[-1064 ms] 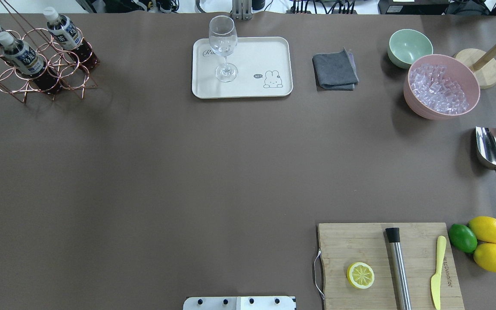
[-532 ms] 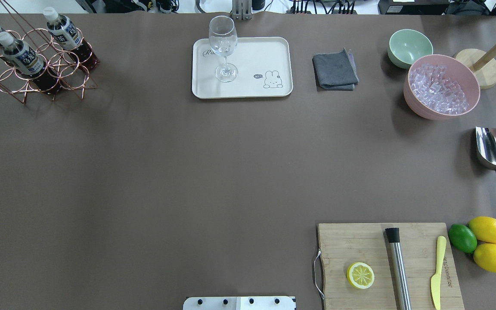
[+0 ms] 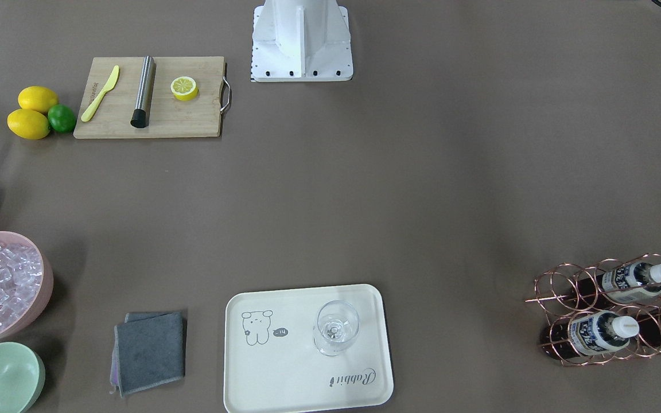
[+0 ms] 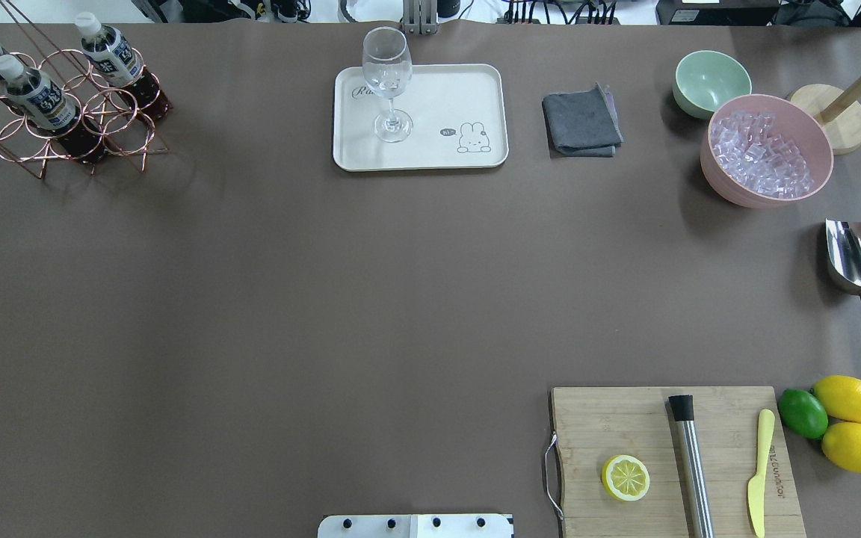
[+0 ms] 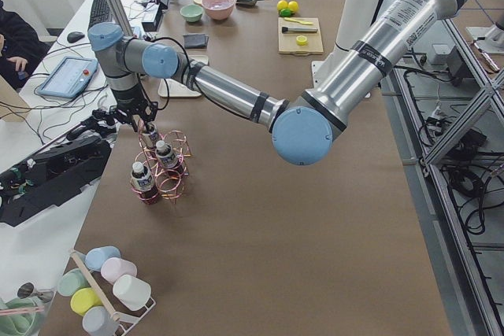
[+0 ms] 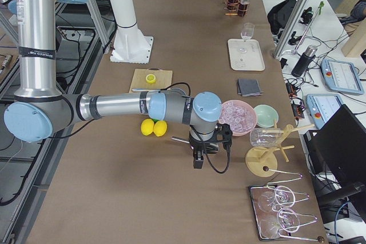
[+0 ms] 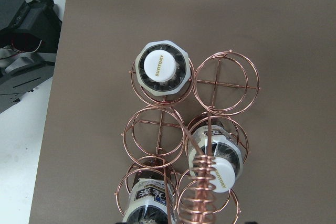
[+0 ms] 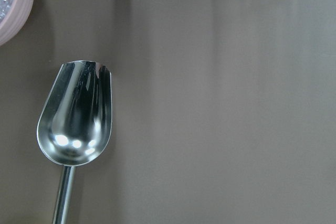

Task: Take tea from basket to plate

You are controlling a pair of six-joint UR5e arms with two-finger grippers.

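Tea (image 7: 160, 66): 3 alike bottles with white caps up, each seated in its own ring of the basket; none is on the plate.
Basket (image 7: 227, 83): copper wire rack at the table's far-left corner in the overhead view; 2 of its rings clearly stand empty, and its coiled handle rises beside 1 cap.
Left gripper (image 5: 142, 122): hangs just above the basket, at the top of its coiled handle; its wrist camera looks straight down on the caps. The fingers are less than half open and closing; I cannot tell whether they touch anything.
Plate (image 4: 438, 97): cream tray at the middle of the far edge, well apart from the basket; a wine glass (image 4: 388, 82) stands upright on it.
Right gripper (image 6: 197, 161): hovers low over the table near a steel scoop (image 8: 79, 114), beside the pink bowl of ice (image 4: 714, 179); its opening cannot be judged.
Cutting board (image 4: 610, 426): near-right part of the table, carrying a lemon half (image 4: 625, 477).
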